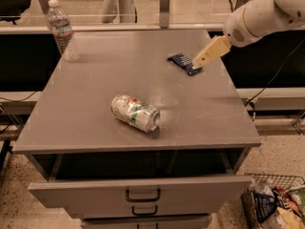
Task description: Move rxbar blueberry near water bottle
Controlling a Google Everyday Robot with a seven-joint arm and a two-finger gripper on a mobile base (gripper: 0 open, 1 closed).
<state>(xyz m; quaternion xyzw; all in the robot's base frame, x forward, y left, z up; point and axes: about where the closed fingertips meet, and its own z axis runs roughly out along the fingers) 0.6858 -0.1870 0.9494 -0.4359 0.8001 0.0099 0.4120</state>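
Note:
The rxbar blueberry (183,62), a flat dark navy bar, lies on the grey table top at the back right. My gripper (199,62) comes in from the upper right on a white arm, and its tan tip sits at the bar's right end, over or touching it. The water bottle (61,31), clear with a white cap and a pale label, stands upright at the table's back left corner, far from the bar.
A dented silver-green can (135,112) lies on its side near the table's middle front. The table (95,80) has an open top drawer (138,190) below its front edge. A wire basket of packets (274,204) stands on the floor at the lower right.

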